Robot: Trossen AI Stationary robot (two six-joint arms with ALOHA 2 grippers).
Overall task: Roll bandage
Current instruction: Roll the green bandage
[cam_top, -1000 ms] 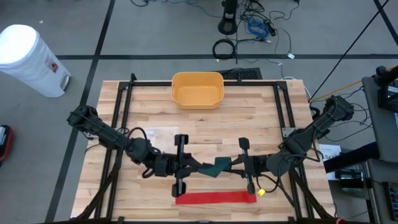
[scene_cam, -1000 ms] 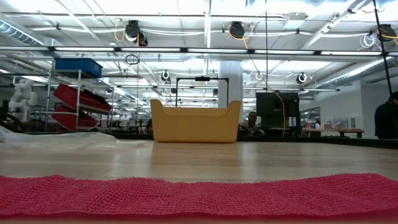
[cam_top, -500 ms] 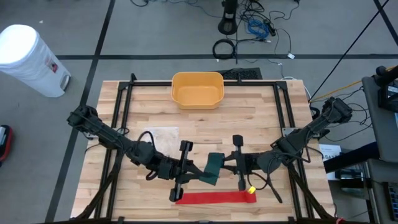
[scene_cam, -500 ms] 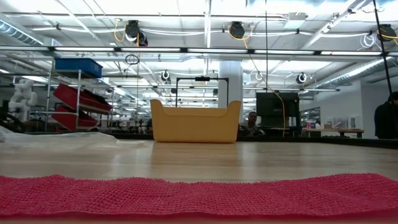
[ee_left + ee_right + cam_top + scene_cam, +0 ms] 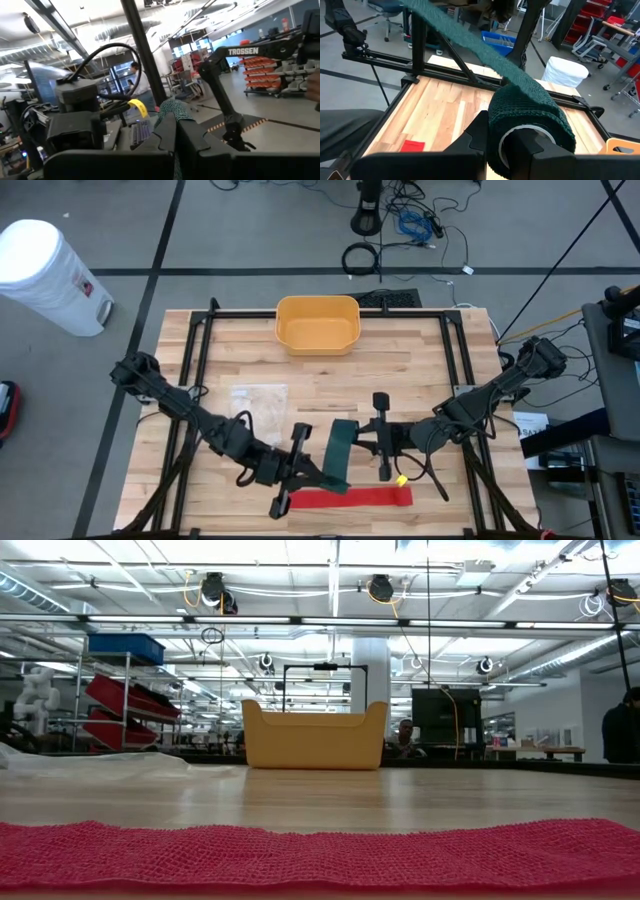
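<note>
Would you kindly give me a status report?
Left gripper shut on green bandage end. Right gripper shut on its roll. Red bandage lies below, untouched.

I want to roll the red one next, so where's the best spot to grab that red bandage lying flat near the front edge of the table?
Probably at one short end of the red bandage, coming straight down from above. It lies flat and unrolled as a long thin strip on the table, so the sides offer nothing to pinch. The end by the small yellow piece looks more open; the left gripper crowds the other end.
</note>
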